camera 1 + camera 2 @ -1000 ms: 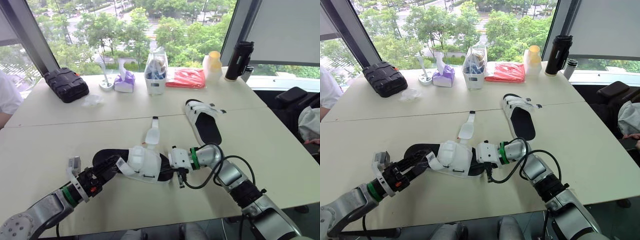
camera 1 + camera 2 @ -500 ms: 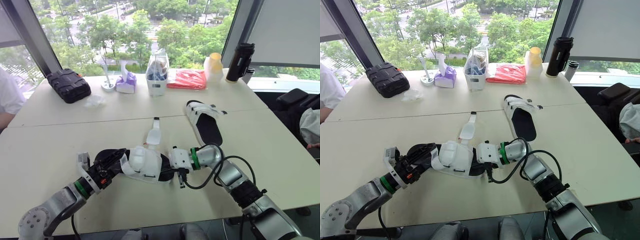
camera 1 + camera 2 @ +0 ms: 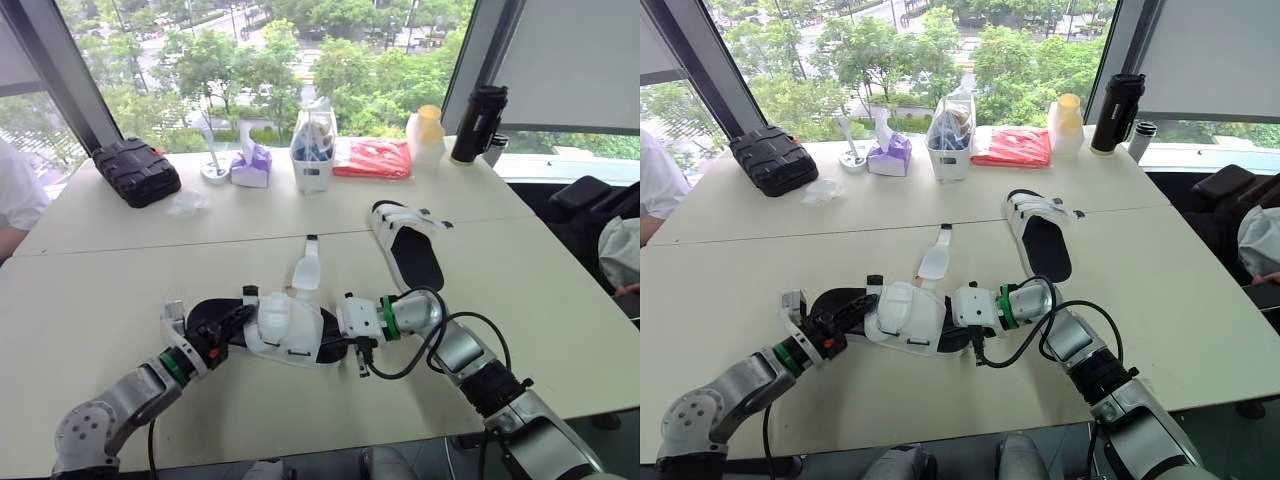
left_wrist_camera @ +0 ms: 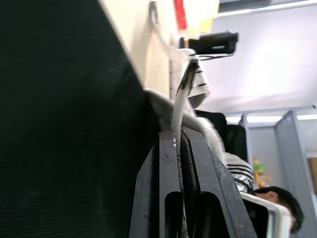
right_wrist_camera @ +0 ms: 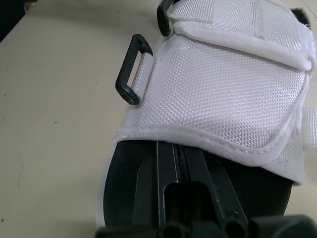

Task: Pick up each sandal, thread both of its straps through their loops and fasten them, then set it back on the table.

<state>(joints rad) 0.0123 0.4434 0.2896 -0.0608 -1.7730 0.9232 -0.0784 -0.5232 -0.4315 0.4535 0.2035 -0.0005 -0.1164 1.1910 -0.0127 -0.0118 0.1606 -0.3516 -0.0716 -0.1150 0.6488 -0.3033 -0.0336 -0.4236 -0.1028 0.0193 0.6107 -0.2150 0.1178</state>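
The near sandal (image 3: 285, 328), a black sole with a white upper, lies at the table's front centre. My left gripper (image 3: 238, 313) is at its heel side, shut on a short white strap (image 4: 180, 106) that stands up between the fingertips. My right gripper (image 5: 176, 147) is shut, and its fingers lie on the black insole, tucked under the white upper from the toe end. A black loop (image 5: 132, 69) sticks out from the upper's edge. A longer white strap (image 3: 307, 267) trails loose across the table behind the sandal. The second sandal (image 3: 408, 246) lies flat further back on the right.
Along the window edge stand a black case (image 3: 135, 170), a tissue box (image 3: 249, 165), a white bin (image 3: 312, 148), a red packet (image 3: 371, 157), a yellow-lidded cup (image 3: 427, 130) and a black bottle (image 3: 477, 122). A person's sleeve (image 3: 14, 192) shows at far left.
My left gripper has moved in from the front left to the sandal's heel side and closed on the short strap. The right arm has stayed where it was.
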